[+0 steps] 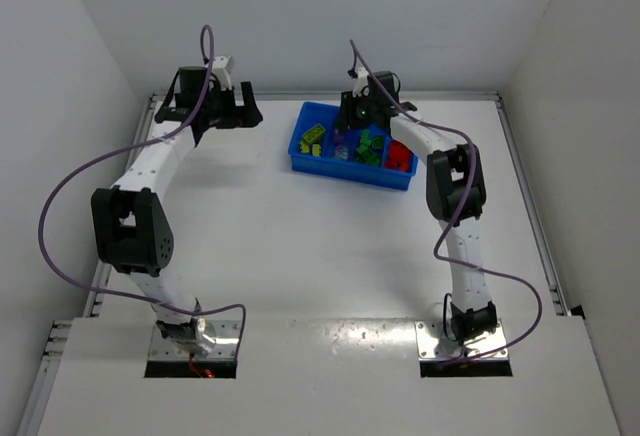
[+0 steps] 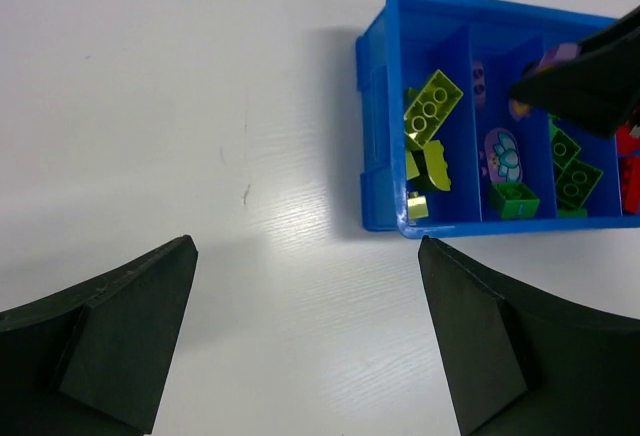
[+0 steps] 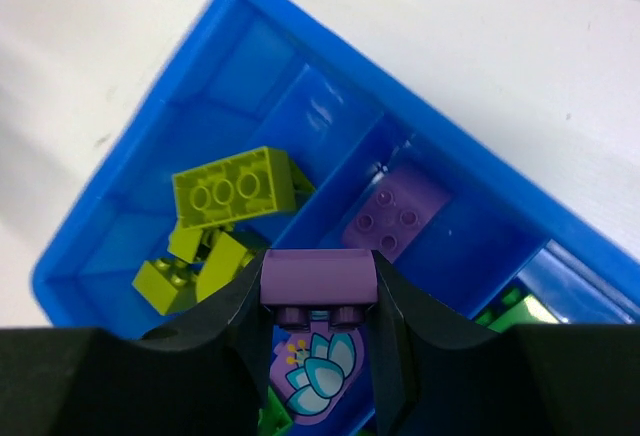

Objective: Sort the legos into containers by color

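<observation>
The blue tray (image 1: 297, 142) stands at the back of the table, and its four compartments hold legos. My right gripper (image 3: 318, 284) hangs over the second compartment from the left, shut on a purple brick (image 3: 318, 272) with its studs pointing down. Below it lie a purple plate (image 3: 396, 214), a purple flower-printed piece (image 3: 318, 376) and a green brick (image 2: 515, 199). Yellow-green bricks (image 3: 240, 186) fill the leftmost compartment. Green bricks (image 2: 578, 181) and red ones (image 1: 400, 156) lie further right. My left gripper (image 2: 305, 346) is open over bare table left of the tray, holding nothing.
White walls close in the table on the left, back and right. The left arm (image 1: 130, 226) bends along the left side, with its purple cable looping outward. In the left wrist view, the right gripper's black finger (image 2: 585, 86) reaches over the tray.
</observation>
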